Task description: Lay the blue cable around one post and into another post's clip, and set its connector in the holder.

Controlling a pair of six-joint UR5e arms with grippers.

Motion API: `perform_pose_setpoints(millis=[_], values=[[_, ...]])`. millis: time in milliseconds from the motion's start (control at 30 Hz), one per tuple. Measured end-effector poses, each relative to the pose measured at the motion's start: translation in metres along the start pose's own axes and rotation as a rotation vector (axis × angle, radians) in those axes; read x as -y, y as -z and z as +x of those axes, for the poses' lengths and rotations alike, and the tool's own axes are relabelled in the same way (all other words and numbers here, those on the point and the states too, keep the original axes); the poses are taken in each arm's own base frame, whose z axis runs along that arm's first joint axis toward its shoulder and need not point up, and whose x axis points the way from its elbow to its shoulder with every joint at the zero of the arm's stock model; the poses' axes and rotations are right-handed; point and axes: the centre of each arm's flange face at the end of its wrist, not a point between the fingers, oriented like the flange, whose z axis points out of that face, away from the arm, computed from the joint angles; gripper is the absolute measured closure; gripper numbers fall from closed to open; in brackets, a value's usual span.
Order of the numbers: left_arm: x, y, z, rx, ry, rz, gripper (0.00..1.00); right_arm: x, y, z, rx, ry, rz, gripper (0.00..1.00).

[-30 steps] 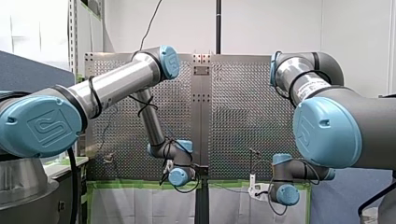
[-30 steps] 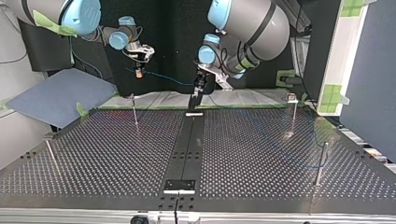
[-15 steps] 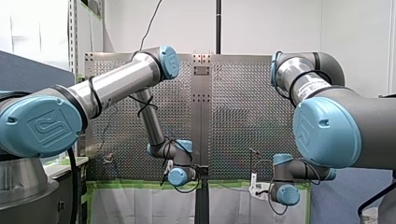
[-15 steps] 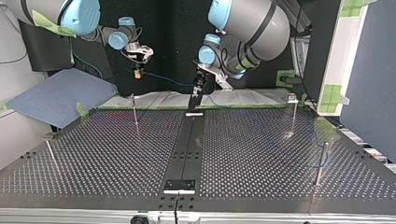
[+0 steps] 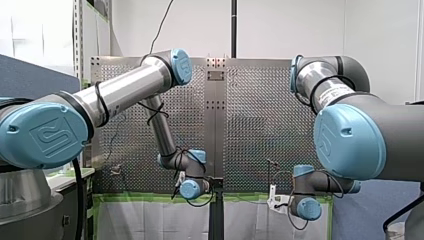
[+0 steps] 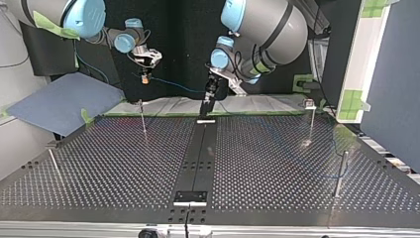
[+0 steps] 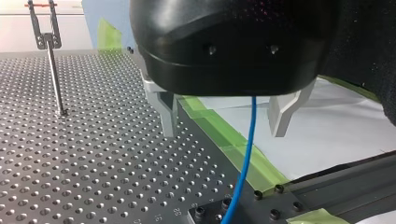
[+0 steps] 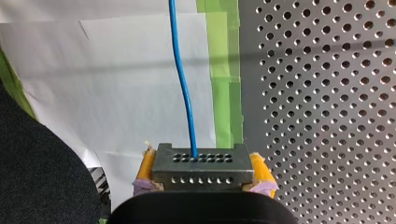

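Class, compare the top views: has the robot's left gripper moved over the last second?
No. My left gripper stays just above the same white bracket, with no shift either way.

Top view: my right arm's tool [image 6: 145,74] hangs past the far edge of the perforated metal table [image 6: 277,163], left side, with the grey metal block connector [image 8: 201,165] in its grip. The thin blue cable [image 6: 178,88] runs right to my left arm's tool [image 6: 204,108], mid far edge. Two thin metal posts [image 6: 142,119] stand each side.

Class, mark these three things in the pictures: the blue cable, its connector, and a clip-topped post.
blue cable [image 8: 181,79], right wrist view, middle of its visible run.
connector [image 8: 201,169], right wrist view, its holed metal face.
post [image 7: 55,79], left wrist view, its thin shaft.
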Motion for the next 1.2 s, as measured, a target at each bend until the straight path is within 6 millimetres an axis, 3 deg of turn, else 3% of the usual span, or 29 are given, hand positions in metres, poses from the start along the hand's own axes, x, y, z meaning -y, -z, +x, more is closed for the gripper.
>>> perform_pose_setpoints(millis=[300, 367, 400, 467, 533, 567, 600, 667, 700, 767, 1200], values=[[0.0004, -0.0002, -0.0005, 0.003, 0.005, 0.0, 0.06, 0.0022, 0.0002, -0.0007, 0.001, 0.001, 0.004, 1.0], [0.0013, 0.0002, -0.0008, 0.004, 0.004, 0.002, 0.19, 0.0022, 0.0002, -0.0007, 0.001, 0.001, 0.004, 1.0], [0.0018, 0.0004, -0.0009, 0.005, 0.004, 0.003, 0.19, 0.0023, 0.0002, -0.0008, 0.001, 0.001, 0.004, 1.0], [0.0027, 0.0007, -0.0013, 0.006, 0.004, 0.005, 0.33, 0.0025, 0.0002, -0.0008, 0.001, 0.002, 0.004, 1.0], [0.0034, 0.0008, -0.0016, 0.008, 0.003, 0.008, 0.37, 0.0026, 0.0003, -0.0009, 0.001, 0.002, 0.005, 1.0], [0.0038, 0.0009, -0.0018, 0.009, 0.003, 0.009, 0.55, 0.0026, 0.0002, -0.0008, 0.001, 0.003, 0.004, 1.0], [0.0041, 0.0009, -0.002, 0.011, 0.003, 0.011, 0.55, 0.0026, 0.0002, -0.0008, 0.001, 0.003, 0.005, 1.0], [0.0049, 0.001, -0.0024, 0.014, 0.004, 0.015, 0.67, 0.0027, 0.0003, -0.0011, 0.001, 0.003, 0.005, 1.0], [0.0051, 0.0009, -0.0025, 0.015, 0.004, 0.016, 0.67, 0.0028, 0.0003, -0.001, 0.001, 0.003, 0.005, 1.0], [0.0052, 0.0009, -0.0027, 0.016, 0.004, 0.018, 0.77, 0.003, 0.0004, -0.0011, 0.001, 0.004, 0.005, 1.0], [0.0054, 0.0009, -0.0028, 0.016, 0.006, 0.016, 0.77, 0.006, 0.001, -0.0026, 0.005, 0.012, 0.01, 1.0]])
